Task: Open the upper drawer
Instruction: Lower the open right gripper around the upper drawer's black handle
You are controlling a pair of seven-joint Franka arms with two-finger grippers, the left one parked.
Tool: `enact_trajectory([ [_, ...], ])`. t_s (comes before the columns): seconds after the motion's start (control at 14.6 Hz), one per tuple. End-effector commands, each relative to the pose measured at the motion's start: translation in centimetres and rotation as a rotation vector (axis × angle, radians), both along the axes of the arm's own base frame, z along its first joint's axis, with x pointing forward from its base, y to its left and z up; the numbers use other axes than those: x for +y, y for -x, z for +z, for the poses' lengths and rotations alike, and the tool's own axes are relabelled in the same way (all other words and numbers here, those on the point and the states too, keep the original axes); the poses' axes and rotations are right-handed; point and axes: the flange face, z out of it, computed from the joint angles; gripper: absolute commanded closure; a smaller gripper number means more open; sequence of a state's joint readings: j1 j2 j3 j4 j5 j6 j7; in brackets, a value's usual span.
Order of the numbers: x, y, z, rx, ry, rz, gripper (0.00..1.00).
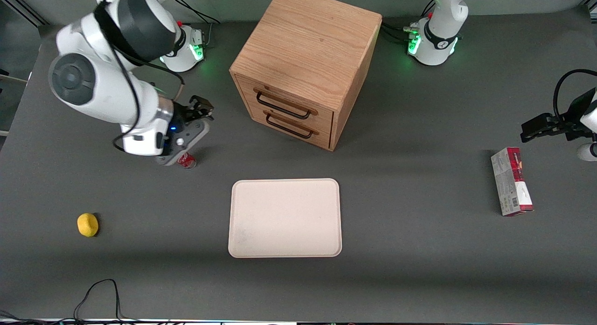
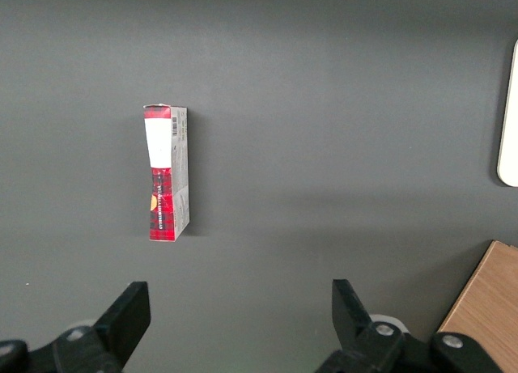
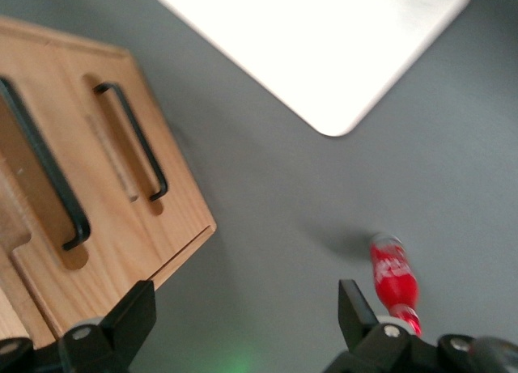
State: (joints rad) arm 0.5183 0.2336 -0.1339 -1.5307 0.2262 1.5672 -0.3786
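Note:
The oak cabinet (image 1: 308, 50) stands at the middle of the table with both drawers closed. The upper drawer (image 1: 291, 102) has a black wire bar handle (image 1: 282, 107), just above the matching lower drawer's handle (image 1: 289, 127). My right gripper (image 1: 201, 109) is open and empty. It hovers above the table toward the working arm's end, well apart from the cabinet's front. In the right wrist view the gripper (image 3: 245, 308) holds only bare table between its fingers. That view shows the upper drawer's handle (image 3: 47, 183) and the lower one (image 3: 131, 138) ahead of it.
A small red bottle (image 1: 187, 161) stands under my wrist and shows in the right wrist view (image 3: 394, 274). A beige tray (image 1: 242, 241) lies nearer the front camera than the cabinet. A yellow fruit (image 1: 87, 224) lies toward the working arm's end. A red-and-grey box (image 1: 511, 181) lies toward the parked arm's end.

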Motion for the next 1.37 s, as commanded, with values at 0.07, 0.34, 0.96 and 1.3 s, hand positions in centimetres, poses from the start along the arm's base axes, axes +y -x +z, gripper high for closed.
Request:
enact_trajectory([
  [0.07, 5.4, 0.8, -2.9, 0.055, -0.059, 0.179, 0.0],
  [0.34, 8.0, -0.1, -5.0, 0.1, -0.119, 0.178, 0.0],
  [0.96, 13.5, 0.6, -10.0, 0.203, -0.22, 0.236, 0.0],
  [1.3, 14.9, 0.9, -9.9, 0.224, -0.242, 0.218, 0.0],
])
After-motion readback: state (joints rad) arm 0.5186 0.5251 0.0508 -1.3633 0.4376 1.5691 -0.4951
